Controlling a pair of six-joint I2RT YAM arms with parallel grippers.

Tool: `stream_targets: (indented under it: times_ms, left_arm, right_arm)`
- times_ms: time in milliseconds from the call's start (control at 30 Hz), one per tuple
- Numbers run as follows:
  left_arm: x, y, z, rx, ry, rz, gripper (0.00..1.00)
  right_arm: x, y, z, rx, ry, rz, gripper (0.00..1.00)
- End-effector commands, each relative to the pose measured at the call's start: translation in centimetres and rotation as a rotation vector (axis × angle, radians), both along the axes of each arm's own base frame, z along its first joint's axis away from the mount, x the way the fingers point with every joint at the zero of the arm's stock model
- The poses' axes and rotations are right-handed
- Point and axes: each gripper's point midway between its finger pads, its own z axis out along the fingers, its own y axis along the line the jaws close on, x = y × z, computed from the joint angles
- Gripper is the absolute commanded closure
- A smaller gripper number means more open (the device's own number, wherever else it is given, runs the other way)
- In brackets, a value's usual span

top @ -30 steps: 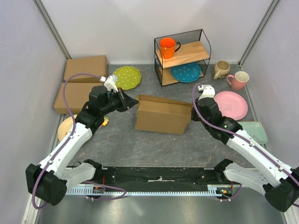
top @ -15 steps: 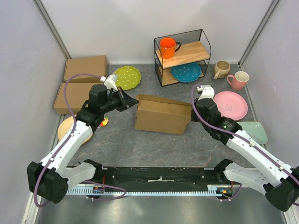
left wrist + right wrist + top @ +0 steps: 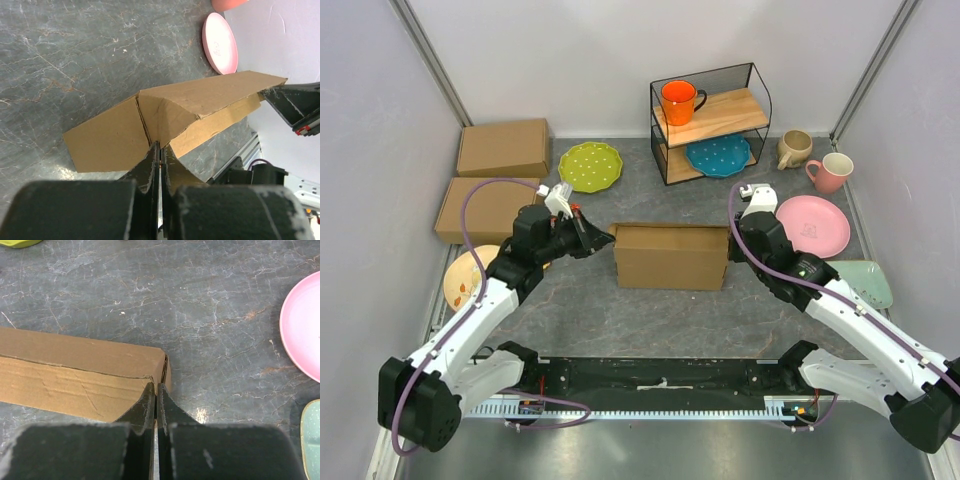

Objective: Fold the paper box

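Observation:
The paper box (image 3: 670, 260) is a brown cardboard box lying across the middle of the table, with its long side facing me. My left gripper (image 3: 608, 238) is shut, with its tips against the box's left end. In the left wrist view the left gripper (image 3: 159, 149) meets a fold of the box (image 3: 200, 100) under a raised lid panel. My right gripper (image 3: 731, 243) is shut at the box's right end. In the right wrist view the right gripper (image 3: 156, 387) touches the corner seam of the box (image 3: 75, 370).
A wire shelf (image 3: 710, 120) at the back holds an orange mug (image 3: 678, 100) and a blue plate (image 3: 718, 155). A green plate (image 3: 591, 165) lies behind the left gripper. A pink plate (image 3: 813, 224) and two mugs (image 3: 793, 148) are on the right. Two flat boxes (image 3: 480, 208) lie on the left.
The box has swung from a slanted pose to square with the table edge, and its top has come down. My left gripper moved down with its left end. My right gripper barely moved.

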Motion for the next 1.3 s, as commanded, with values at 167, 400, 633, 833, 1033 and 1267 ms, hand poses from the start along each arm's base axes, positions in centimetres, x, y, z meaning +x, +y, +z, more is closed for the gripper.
stream_targets:
  times_ms: [167,400,633,833,1033,1267]
  left_arm:
    - [-1.0,1.0,-2.1,0.090,-0.111,-0.014,0.98]
    - [-1.4,0.1,-1.7,0.092,-0.137,-0.042,0.98]
    - [-1.4,-0.1,-1.1,0.091,-0.145,-0.048,0.98]
    - [-1.4,-0.1,-1.3,0.099,-0.137,-0.047,0.98]
    - [-1.4,-0.1,-1.4,0.099,-0.130,-0.047,0.98]
    - [-1.4,-0.3,-1.5,0.095,-0.119,-0.056,0.98]
  right_arm:
    - [-2.5,-0.3,-3.4,-0.081,0.150,0.056,1.00]
    - [-2.4,0.5,-1.0,0.003,0.103,0.057,0.60]
    - [-1.8,0.6,2.7,0.073,0.005,0.045,0.48]
    - [-1.5,0.3,4.6,0.100,-0.049,0.026,0.49]
    - [-1.4,-0.5,4.1,0.062,-0.058,0.004,0.79]
    - [-1.6,-0.7,1.9,0.027,-0.017,0.002,0.90]
